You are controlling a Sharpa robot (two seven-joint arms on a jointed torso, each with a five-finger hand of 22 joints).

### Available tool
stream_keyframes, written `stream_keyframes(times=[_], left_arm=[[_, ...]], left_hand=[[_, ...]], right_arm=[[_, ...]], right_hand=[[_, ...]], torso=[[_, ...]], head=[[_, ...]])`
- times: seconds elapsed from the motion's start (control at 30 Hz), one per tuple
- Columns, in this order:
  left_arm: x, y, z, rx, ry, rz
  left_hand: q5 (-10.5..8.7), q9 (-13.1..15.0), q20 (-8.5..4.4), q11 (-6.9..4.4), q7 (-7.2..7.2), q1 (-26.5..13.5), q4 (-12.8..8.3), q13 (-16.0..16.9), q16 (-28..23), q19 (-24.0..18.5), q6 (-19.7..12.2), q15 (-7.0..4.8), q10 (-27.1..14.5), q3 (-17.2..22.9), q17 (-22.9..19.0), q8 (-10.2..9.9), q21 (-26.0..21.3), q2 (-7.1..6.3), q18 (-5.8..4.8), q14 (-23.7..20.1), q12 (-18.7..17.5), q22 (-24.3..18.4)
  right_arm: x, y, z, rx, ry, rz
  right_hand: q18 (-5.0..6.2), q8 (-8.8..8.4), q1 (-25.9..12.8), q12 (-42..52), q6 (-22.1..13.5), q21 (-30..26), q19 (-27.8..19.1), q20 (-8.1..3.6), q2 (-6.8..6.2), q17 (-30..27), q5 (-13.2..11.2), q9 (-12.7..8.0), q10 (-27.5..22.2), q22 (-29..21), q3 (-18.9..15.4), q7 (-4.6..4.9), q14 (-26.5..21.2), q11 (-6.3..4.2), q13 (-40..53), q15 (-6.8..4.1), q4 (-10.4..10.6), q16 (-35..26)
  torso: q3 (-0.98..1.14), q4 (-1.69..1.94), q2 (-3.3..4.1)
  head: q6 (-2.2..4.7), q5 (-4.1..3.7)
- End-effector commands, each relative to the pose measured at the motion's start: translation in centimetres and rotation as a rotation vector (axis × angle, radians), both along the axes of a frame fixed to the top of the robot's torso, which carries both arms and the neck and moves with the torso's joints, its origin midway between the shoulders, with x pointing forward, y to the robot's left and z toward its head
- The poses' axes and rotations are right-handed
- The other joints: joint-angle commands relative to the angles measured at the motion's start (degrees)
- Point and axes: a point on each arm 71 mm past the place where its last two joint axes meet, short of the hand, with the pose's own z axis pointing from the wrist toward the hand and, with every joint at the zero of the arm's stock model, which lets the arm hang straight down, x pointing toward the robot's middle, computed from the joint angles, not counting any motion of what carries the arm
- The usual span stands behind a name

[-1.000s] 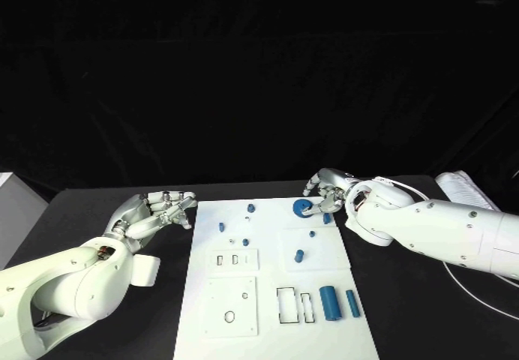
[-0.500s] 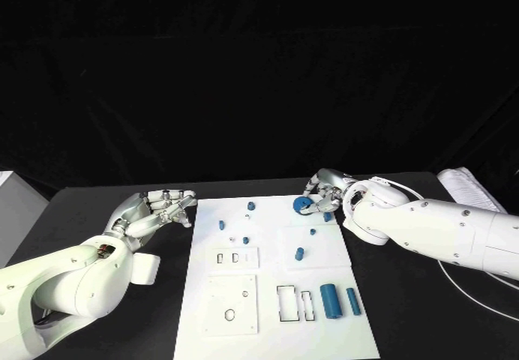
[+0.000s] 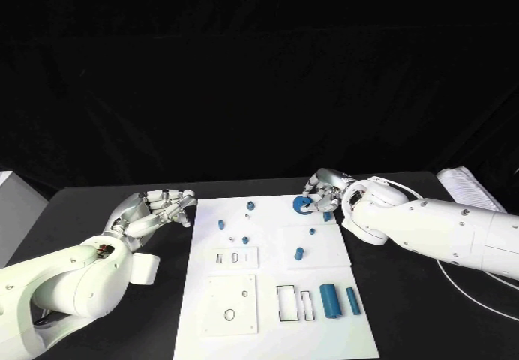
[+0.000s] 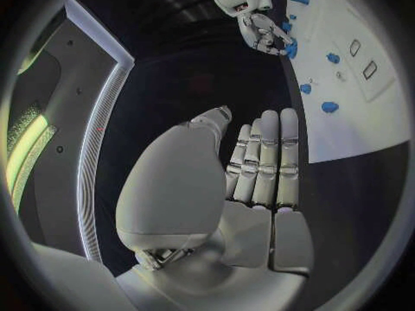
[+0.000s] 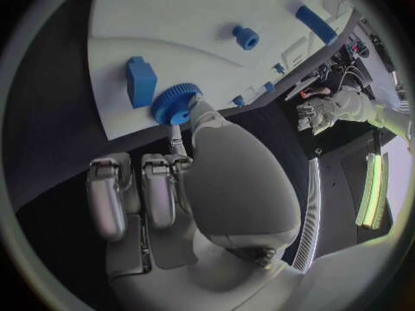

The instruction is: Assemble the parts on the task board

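Right robot hand (image 5: 173, 186) pinches a toothed blue gear (image 5: 176, 104), its teeth plain at the wrist camera.

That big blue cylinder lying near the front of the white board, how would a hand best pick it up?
Grip the cylinder across its round sides at mid-length, coming from above. It lies flat, lengthwise, with a slimmer blue rod close beside it, so fingers need care there.

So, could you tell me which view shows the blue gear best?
The right wrist view: the blue gear sits close, teeth visible, at the right hand. The head view shows it small; the left wrist view only a blue sliver.
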Motion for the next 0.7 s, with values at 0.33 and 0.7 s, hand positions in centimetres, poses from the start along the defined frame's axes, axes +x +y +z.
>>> stream_keyframes(times=[0.33,0.7], left_arm=[[0.0,-0.2,0.1,-0.009,-0.001,-0.021],[0.0,-0.3,0.1,-0.012,-0.001,-0.026]], left_hand=[[-0.31,0.1,-0.11,0.12,0.04,0.1,0.0,0.1,0.3,-0.4,-0.3,-0.04,-0.3,0.4,0.0,-0.2,0.4,-0.22,0.27,-0.4,-0.2,0.1],[-0.31,0.1,-0.1,0.14,0.06,0.1,0.0,0.1,0.3,-0.5,-0.3,-0.02,-0.4,0.5,0.0,-0.2,0.4,-0.2,0.27,-0.5,-0.2,0.1]], right_arm=[[-0.9,1.8,0.9,-0.046,-0.183,0.091],[-3.8,7.6,1.9,-0.099,-0.366,0.277]], right_hand=[[-0.8,0.86,0.6,0.1,2.2,0.1,6.0,-0.99,1.66,15.0,0.3,0.1,6.0,15.1,3.3,-1.3,5.9,-0.83,15.1,-1.08,-0.6,0.2],[-0.8,0.7,-0.6,0.1,2.3,0.1,6.0,-1.16,0.31,15.0,0.2,-0.2,6.0,15.1,4.4,-1.31,5.9,-0.93,15.1,-1.11,-0.6,0.2]], torso=[[-0.04,0.09,0.02],[-0.07,0.03,-0.03]], head=[[0.08,-0.02],[0.15,0.44]])
